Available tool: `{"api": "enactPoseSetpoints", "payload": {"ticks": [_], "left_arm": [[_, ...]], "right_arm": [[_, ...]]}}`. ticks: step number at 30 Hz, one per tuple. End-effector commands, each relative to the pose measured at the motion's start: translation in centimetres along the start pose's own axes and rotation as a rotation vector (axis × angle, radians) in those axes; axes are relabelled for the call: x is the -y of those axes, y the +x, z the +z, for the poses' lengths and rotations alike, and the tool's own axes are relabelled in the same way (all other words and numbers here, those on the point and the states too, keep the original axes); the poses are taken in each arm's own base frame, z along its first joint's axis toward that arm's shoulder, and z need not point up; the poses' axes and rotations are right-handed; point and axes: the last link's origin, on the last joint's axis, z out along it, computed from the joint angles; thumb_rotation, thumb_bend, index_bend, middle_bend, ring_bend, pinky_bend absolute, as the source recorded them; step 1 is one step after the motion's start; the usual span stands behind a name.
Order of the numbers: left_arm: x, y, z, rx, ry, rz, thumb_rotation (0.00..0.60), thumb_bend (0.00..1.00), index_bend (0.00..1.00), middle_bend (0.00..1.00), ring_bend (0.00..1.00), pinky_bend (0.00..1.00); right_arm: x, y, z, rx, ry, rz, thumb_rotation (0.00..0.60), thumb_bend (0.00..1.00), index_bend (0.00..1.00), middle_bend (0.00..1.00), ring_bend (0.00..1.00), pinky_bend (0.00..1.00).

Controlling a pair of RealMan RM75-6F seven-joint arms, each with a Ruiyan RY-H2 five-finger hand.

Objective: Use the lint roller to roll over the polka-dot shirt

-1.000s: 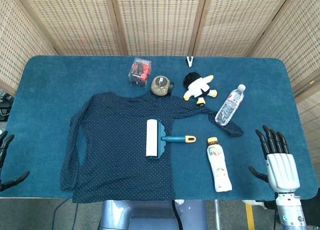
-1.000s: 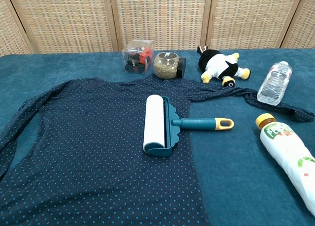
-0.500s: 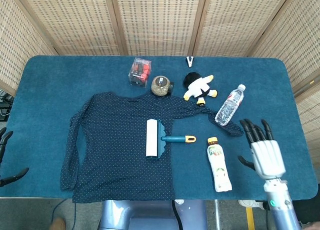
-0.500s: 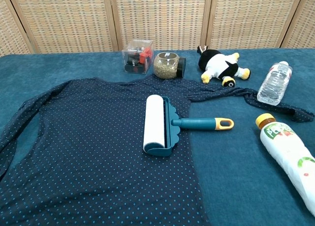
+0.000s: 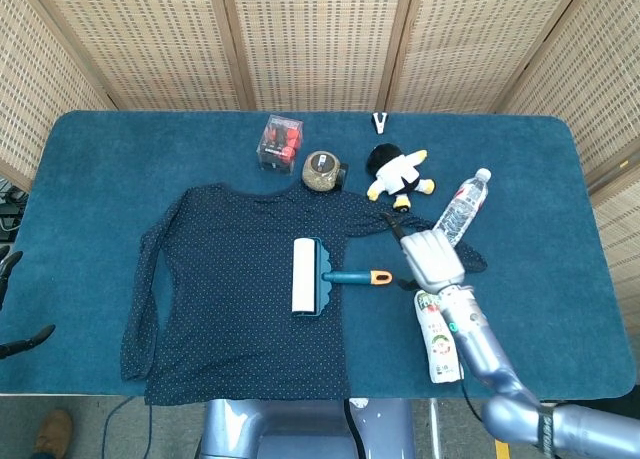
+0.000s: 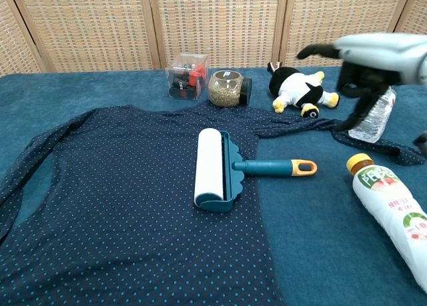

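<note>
Nearest us at six o'clock, the polka-dot shirt [image 5: 235, 289] lies spread flat on the blue surface [image 5: 90, 169], and the lint roller [image 5: 320, 277] sits on its right half, white drum over the fabric, handle with the yellow tip pointing to three o'clock off the shirt's edge. Here comes the move: the right hand [image 5: 430, 257] has swung in from the surface's right edge, where it hung a second ago, and now hovers just past the handle's yellow end, over the trailing sleeve, fingers spread and holding nothing. That looks like the reach for the handle, so rolling has not begun. The juice bottle [image 5: 437, 327] lies just beside the forearm at five o'clock, a likely thing to knock. The left hand [image 5: 12, 309] waits at the nine o'clock edge, fingers apart, empty. Farther back: water bottle [image 5: 460, 208] at two o'clock, plush toy [image 5: 400, 174], glass jar [image 5: 323, 171] and clear box [image 5: 279, 142] towards twelve.
</note>
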Motion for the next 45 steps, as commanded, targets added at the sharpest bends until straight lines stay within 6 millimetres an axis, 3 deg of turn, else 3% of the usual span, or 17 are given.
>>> {"api": "enactPoseSetpoints", "payload": {"ticks": [1, 5, 10, 18, 31, 45], "left_arm": [[0.1, 0.0, 0.3, 0.005, 0.002, -0.002, 0.6, 0.0, 0.0, 0.0, 0.0, 0.0], [0.3, 0.0, 0.5, 0.013, 0.008, -0.006, 0.6, 0.0, 0.0, 0.0, 0.0, 0.0], [0.6, 0.2, 0.7, 0.014, 0.011, -0.017, 0.6, 0.0, 0.0, 0.0, 0.0, 0.0], [0.5, 0.2, 0.7, 0.01, 0.005, -0.016, 0.6, 0.0, 0.0, 0.0, 0.0, 0.0], [0.3, -0.1, 0.9, 0.02, 0.006, -0.002, 0.6, 0.0, 0.0, 0.0, 0.0, 0.0], [0.4, -0.2, 1.0, 0.022, 0.015, 0.002, 0.6, 0.0, 0.0, 0.0, 0.0, 0.0]], "right_arm": [[5.6, -1.5, 2.8, 0.109, 0.027, 0.017, 0.6, 0.0, 0.03, 1.0, 1.0, 1.0], [7.5, -2.9, 3.4, 0.155, -0.01, 0.003, 0.6, 0.04, 0.19, 1.0, 1.0, 1.0], [8.3, -4.9, 3.8, 0.16, -0.06, -0.073, 0.6, 0.23, 0.31, 1.0, 1.0, 1.0], [8.6, -6.0, 4.3, 0.156, -0.098, -0.098, 0.6, 0.35, 0.35, 1.0, 1.0, 1.0], [7.8, -8.0, 4.6, 0.188, -0.136, -0.135, 0.6, 0.38, 0.4, 1.0, 1.0, 1.0], [7.6, -9.6, 5.4, 0.196, -0.157, -0.132, 0.6, 0.42, 0.38, 1.0, 1.0, 1.0]]}}
